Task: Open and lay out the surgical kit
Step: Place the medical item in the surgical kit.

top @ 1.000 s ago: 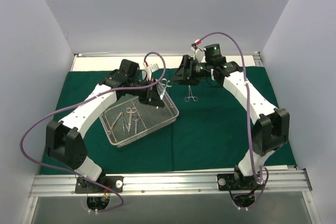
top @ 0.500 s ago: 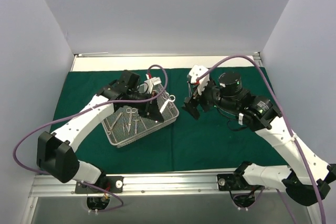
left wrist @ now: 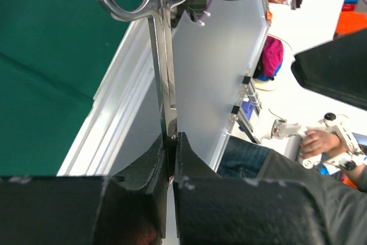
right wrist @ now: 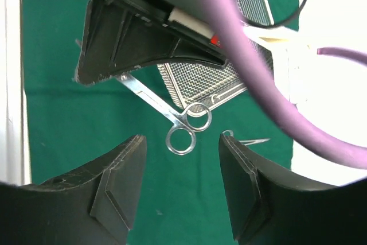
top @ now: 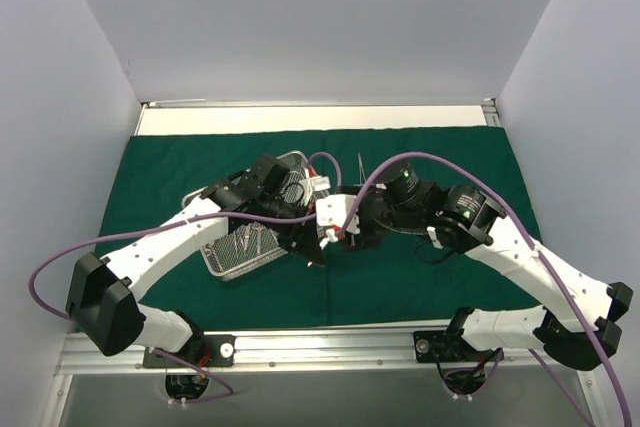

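The dark green cloth lies spread flat over the table. The silver wire-mesh tray sits on it left of centre, partly under my left arm, with slim steel instruments inside. My left gripper is shut on the blade end of steel scissors and holds them above the cloth, ring handles pointing away. In the right wrist view the scissors' rings hang between my open right gripper's fingers, without touching them. In the top view both grippers meet just right of the tray, left and right.
One steel instrument lies on the cloth at the back centre; it also shows beside my right finger. The tray's corner is close behind the scissors. White walls enclose the table; an aluminium rail runs along the front.
My left gripper has carried the scissors from the tray's far corner toward the front right. My right arm has swung in from the back right to face it, jaws open.
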`<state>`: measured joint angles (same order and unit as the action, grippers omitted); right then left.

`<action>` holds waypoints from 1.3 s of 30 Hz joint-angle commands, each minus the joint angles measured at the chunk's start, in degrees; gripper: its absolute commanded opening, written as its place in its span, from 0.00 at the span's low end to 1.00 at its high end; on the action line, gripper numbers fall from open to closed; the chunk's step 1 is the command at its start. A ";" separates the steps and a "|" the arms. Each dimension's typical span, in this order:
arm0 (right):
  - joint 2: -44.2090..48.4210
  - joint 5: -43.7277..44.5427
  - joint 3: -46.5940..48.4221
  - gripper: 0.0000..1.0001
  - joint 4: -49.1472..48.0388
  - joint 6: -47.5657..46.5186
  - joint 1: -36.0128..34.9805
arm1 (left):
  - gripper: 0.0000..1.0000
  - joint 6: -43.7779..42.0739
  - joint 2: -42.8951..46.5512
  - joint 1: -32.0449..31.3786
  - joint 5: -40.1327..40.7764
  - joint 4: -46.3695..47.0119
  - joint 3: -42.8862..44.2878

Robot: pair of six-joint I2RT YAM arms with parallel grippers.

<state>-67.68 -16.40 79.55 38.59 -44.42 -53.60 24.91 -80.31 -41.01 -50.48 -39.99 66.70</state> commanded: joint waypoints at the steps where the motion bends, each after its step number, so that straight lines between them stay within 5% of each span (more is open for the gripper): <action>1: 2.20 -1.08 -0.36 0.53 3.32 -9.78 -1.67 | 0.02 1.11 2.53 -1.17 -3.48 3.69 -0.34; 18: 0.27 1.11 -2.82 0.51 7.38 -13.41 -10.20 | 0.02 -0.73 0.51 -4.86 -2.61 0.09 3.17; 39: -1.58 5.06 -6.69 0.43 5.53 -14.99 -11.43 | 0.02 -5.92 -1.42 -7.15 -2.25 -6.94 6.95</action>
<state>-68.66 -13.28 73.41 44.31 -58.63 -64.60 21.71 -81.10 -47.72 -51.29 -45.84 70.22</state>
